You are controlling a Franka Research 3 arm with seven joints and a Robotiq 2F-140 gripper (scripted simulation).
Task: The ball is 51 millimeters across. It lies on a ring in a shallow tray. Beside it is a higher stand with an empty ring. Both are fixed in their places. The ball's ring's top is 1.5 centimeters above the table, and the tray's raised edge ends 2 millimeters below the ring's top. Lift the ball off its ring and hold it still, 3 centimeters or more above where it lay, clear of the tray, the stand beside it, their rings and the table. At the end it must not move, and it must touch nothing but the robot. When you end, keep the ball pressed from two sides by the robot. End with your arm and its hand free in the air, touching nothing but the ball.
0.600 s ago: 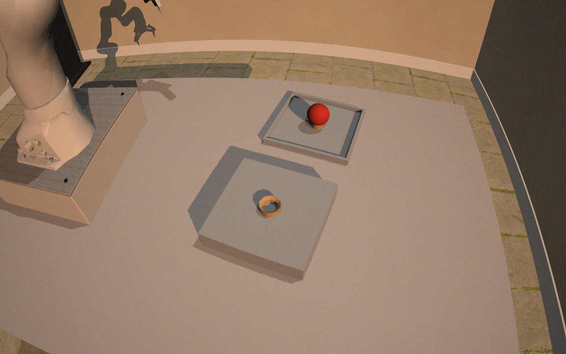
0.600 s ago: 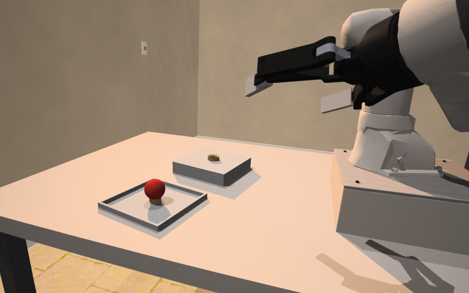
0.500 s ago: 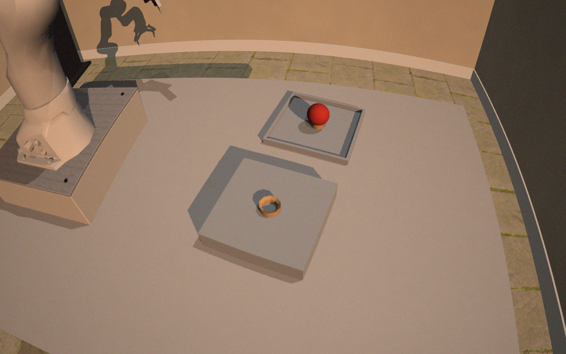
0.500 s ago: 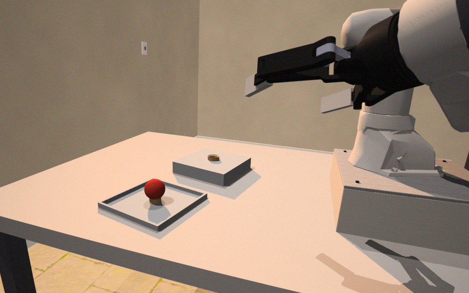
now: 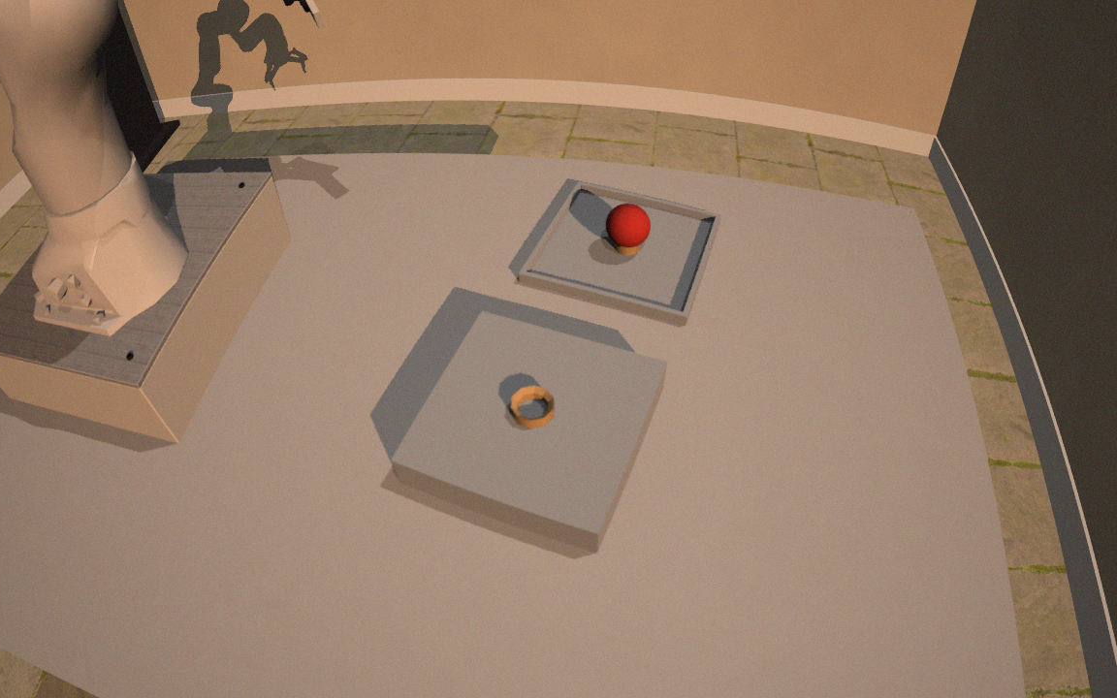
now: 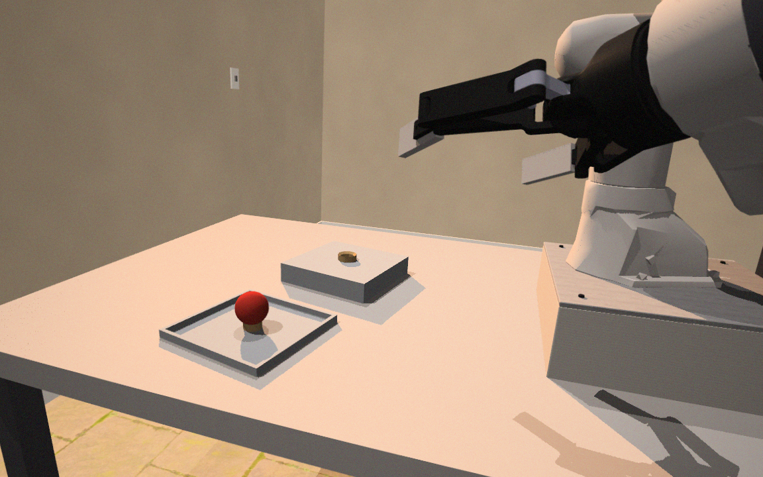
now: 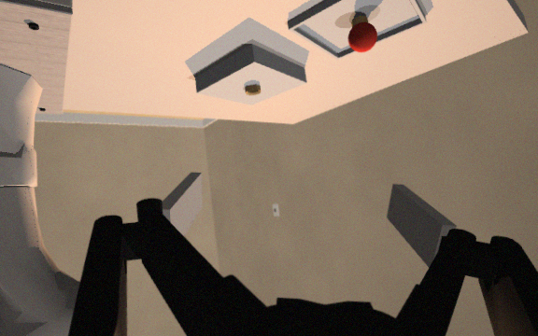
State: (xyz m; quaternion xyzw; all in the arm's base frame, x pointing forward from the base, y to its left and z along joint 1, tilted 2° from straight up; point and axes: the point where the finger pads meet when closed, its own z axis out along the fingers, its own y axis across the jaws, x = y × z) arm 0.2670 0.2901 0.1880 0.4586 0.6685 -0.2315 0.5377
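Exterior | ball (image 6: 251, 307): plain red sphere (on its ring) | pincer (image 6: 479, 151): spread wide, holding nothing

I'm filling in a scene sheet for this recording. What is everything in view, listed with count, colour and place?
ball: one, red, resting on its ring in the tray
ball's ring: one, tan, in the tray, mostly hidden under the ball
tray: one, grey, shallow with a raised edge, on the table farther from the robot's base than the stand
stand: one, grey block, on the table beside the tray
empty ring: one, tan, on top of the stand
table: one, pale top with dark legs
wall plate: one, white, on the wall
base block: one, pale, on the table under the arm
arm: one, white, raised high
gripper: one, black with pale pads, open, holding nothing, well above the table
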